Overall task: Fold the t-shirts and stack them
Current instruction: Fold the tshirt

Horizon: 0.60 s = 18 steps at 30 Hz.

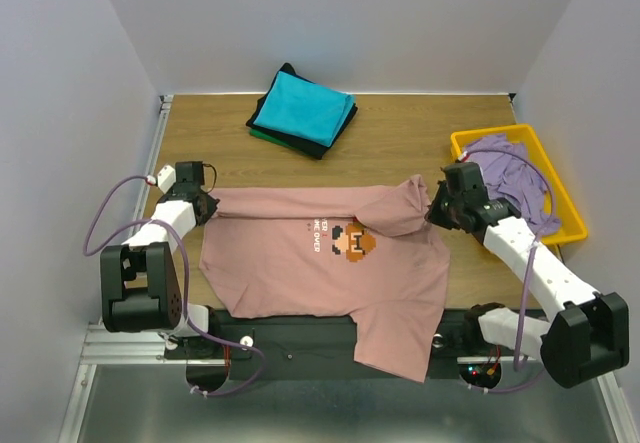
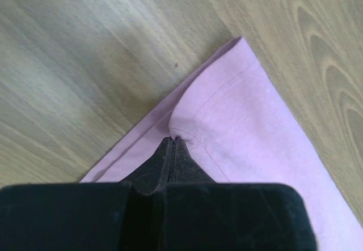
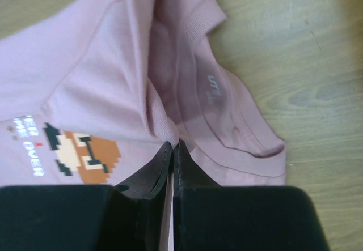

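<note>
The dusty-pink t-shirt [image 1: 320, 263] lies spread across the table's near half, its brown pixel print [image 1: 352, 240] face up and one part hanging over the front edge. My left gripper [image 1: 207, 206] is shut on the shirt's left corner; the left wrist view shows the pinched hem [image 2: 187, 140]. My right gripper [image 1: 435, 210] is shut on the pink shirt near the collar [image 3: 227, 126], which bunches up there. A folded stack sits at the back, turquoise shirt [image 1: 305, 105] on top of black [image 1: 262, 113] and green [image 1: 268, 136]. The lavender shirt [image 1: 515, 178] lies crumpled in the tray.
The yellow plastic tray [image 1: 488, 135] stands at the right edge of the wooden table [image 1: 400, 143]. White walls enclose the table on three sides. The arms' bases and cables sit along the near edge.
</note>
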Motion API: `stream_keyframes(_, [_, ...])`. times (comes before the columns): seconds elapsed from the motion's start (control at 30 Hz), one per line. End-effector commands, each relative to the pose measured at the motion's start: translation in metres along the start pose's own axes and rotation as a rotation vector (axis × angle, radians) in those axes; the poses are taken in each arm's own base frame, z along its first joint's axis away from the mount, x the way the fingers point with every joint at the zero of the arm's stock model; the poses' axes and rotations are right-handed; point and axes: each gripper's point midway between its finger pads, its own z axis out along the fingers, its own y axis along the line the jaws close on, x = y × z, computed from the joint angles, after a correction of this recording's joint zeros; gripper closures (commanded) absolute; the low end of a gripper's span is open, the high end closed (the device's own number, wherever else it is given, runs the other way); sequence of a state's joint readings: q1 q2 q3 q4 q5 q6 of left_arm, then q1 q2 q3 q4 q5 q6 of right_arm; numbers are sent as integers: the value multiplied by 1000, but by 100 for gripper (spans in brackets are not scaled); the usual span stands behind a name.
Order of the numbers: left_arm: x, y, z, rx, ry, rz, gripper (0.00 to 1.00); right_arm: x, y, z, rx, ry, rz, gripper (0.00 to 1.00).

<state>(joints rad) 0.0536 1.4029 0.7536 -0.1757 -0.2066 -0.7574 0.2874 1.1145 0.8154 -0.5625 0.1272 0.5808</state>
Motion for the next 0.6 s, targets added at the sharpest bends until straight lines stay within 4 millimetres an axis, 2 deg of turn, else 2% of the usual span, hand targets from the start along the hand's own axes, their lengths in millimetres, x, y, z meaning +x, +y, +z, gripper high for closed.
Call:
stream_keyframes(0.0, [-5,20,-7,-81,-39,-23,100,21,-23,8,98,62,19,91])
stream_keyframes(0.07, [-5,27,-12,-111,-46,-44,96,27,-33,12,146,73,24,86])
stream_keyframes(0.13, [-13,32,-19,-129,-87,-95,57,28,-39,13,181,73,27,83])
stream_keyframes(0.17, [-13,33,-22,-126,-88,-102,44,27,-42,12,199,61,31,73])
stream_keyframes(0.2, [-15,30,-28,-103,-93,-114,17,25,-44,10,205,54,28,57])
stream_keyframes(0.23, [-17,28,-32,-91,-100,-124,8,22,-44,8,205,44,26,53])
stream_keyframes(0.3, [-23,26,-40,-75,-118,-147,3,16,-41,3,196,29,17,44])
stream_keyframes(0.33, [-29,24,-48,-62,-139,-165,3,14,-39,0,183,25,0,36])
stream_keyframes(0.37, [-32,22,-52,-50,-148,-176,2,14,-33,-3,150,31,-6,33])
stream_keyframes(0.43, [-38,13,-64,1,-159,-187,2,8,-18,-10,72,24,-19,30])
stream_keyframes(0.47, [-40,9,-67,27,-162,-191,2,12,-7,-12,6,56,-46,24])
stream_keyframes(0.53, [-39,-7,-75,118,-141,-172,2,14,9,-13,-75,73,-74,18])
stream_keyframes(0.57, [-42,-16,-77,164,-143,-154,2,25,24,-15,-141,107,-113,8])
